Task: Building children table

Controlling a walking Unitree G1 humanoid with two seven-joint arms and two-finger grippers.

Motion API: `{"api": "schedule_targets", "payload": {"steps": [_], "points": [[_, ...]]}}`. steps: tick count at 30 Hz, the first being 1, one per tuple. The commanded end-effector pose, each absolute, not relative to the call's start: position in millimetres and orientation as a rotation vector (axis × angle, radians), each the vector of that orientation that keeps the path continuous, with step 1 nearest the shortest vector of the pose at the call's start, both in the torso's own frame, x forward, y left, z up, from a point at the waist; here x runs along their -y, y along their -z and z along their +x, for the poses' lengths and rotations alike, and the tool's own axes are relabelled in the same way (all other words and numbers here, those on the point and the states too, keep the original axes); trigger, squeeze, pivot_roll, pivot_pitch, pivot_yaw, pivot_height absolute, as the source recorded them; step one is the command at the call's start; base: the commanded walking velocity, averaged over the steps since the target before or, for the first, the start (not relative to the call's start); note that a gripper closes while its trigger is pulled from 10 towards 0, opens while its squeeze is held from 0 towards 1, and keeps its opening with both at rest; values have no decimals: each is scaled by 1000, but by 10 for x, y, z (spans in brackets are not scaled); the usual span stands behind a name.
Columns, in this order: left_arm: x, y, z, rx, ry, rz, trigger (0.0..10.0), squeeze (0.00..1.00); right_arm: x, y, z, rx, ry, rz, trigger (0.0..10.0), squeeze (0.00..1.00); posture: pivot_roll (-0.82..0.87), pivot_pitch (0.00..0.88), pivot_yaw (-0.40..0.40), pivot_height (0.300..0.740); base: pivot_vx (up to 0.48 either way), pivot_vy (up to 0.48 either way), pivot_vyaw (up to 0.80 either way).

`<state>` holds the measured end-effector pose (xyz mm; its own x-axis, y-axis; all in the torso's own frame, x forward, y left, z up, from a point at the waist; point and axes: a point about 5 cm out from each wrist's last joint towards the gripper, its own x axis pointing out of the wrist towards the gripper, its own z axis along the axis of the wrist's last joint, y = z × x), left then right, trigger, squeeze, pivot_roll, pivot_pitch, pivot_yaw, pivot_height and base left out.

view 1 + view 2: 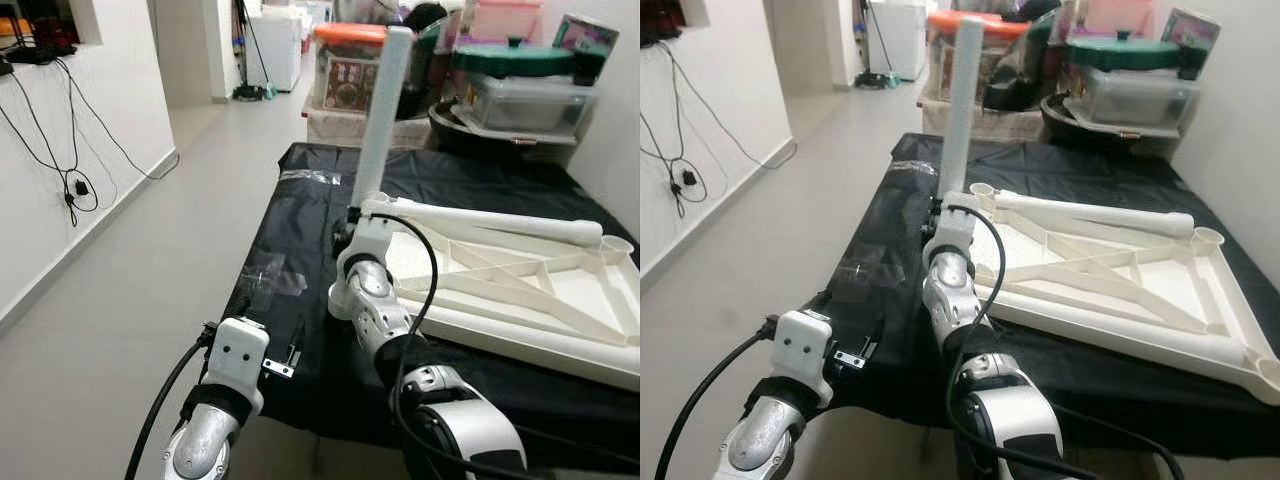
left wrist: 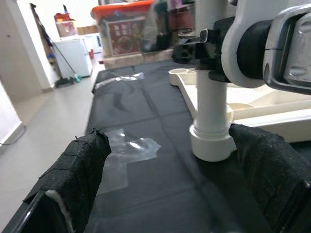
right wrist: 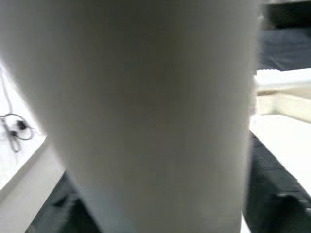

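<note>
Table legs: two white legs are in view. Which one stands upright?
The upright leg at the tabletop's near-left corner, where the right gripper is. The other leg lies flat across the upturned tabletop.

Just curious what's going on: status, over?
Right tool grips upright leg at tabletop corner socket. Left tool open, low nearby. Second leg lies on tabletop.

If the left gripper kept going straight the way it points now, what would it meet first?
Probably the upright white plastic table leg: its flared foot sits just ahead between the open left gripper's fingers, on the black cloth-covered table. The right gripper holds that leg higher up. Depth is uncertain.
</note>
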<state>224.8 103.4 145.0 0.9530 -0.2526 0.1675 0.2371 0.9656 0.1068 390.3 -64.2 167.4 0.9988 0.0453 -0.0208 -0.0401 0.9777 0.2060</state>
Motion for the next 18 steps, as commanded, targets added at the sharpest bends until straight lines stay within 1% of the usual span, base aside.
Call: {"api": "schedule_targets", "payload": {"steps": [1, 2, 3, 4, 5, 6, 7, 8, 9, 10, 11, 12, 13, 14, 15, 16, 18], "points": [[-1044, -1426, 2249, 171, 248, 88, 10000, 0, 629, -1839, 3943, 50, -102, 201, 10000, 1000, 29, 0, -55, 740, 0, 0, 0], [-1044, -1426, 2249, 171, 248, 88, 10000, 0, 629, -1839, 3943, 50, -102, 201, 10000, 1000, 29, 0, -55, 740, 0, 0, 0], [-1044, -1427, 2250, 171, 248, 88, 10000, 0, 587, -1905, 3959, 71, -207, 231, 10000, 0, 29, 0, -55, 740, 0, 0, 0], [-1043, -1427, 2251, 171, 248, 87, 10000, 0, 566, -1944, 3965, 85, -310, 239, 10000, 0, 29, 0, -55, 740, 0, 0, 0], [-1043, -1427, 2251, 171, 248, 87, 10000, 0, 566, -1944, 3965, 85, -310, 239, 10000, 0, 29, 0, -55, 740, 0, 0, 0], [-1043, -1428, 2253, 171, 249, 87, 10000, 0, 540, -1946, 3960, 78, -422, 242, 10000, 0, 29, 0, -52, 740, 0, 0, 0], [-1041, -1428, 2255, 172, 249, 87, 10000, 0, 522, -1922, 3942, 48, -574, 248, 10000, 0, 29, 0, -52, 740, 0, 0, 0], [-1041, -1428, 2255, 172, 249, 87, 10000, 0, 522, -1922, 3942, 48, -574, 248, 10000, 0, 29, 0, -52, 740, 0, 0, 0], [-1041, -1429, 2256, 172, 249, 86, 10000, 0, 508, -1881, 3909, 0, -722, 253, 10000, 0, 29, 0, -52, 740, 0, 0, 0], [-1044, -1432, 2256, 174, 246, 86, 10000, 0, 506, -1831, 3843, -50, -918, 224, 10000, 0, 29, 0, -52, 740, 0, 0, 0], [-1044, -1432, 2256, 174, 246, 86, 10000, 0, 506, -1831, 3843, -50, -918, 224, 10000, 0, 29, 0, -52, 740, 0, 0, 0], [-1045, -1435, 2260, 175, 244, 86, 10000, 0, 517, -1797, 3794, -86, -1039, 205, 10000, 0, 32, 0, -55, 740, 0, 0, 0], [-1045, -1435, 2260, 175, 244, 86, 10000, 0, 517, -1797, 3794, -86, -1039, 205, 10000, 0, 32, 0, -55, 740, 0, 0, 0], [-1048, -1437, 2265, 176, 242, 87, 10000, 0, 565, -1754, 3740, -129, -1169, 161, 10000, 0, 37, 0, -57, 740, 0, 0, 0], [-1048, -1437, 2265, 176, 242, 87, 10000, 0, 565, -1754, 3740, -129, -1169, 161, 10000, 0, 37, 0, -57, 740, 0, 0, 0], [-1053, -1441, 2269, 177, 240, 89, 10000, 0, 627, -1730, 3690, -164, -1293, 129, 10000, 0, 37, 0, -57, 740, 0, 0, 0], [-1060, -1445, 2270, 179, 237, 92, 10000, 0, 632, -1746, 3663, -205, -1398, 85, 10000, 0, 49, 0, -65, 740, 0, 0, 0]]}}
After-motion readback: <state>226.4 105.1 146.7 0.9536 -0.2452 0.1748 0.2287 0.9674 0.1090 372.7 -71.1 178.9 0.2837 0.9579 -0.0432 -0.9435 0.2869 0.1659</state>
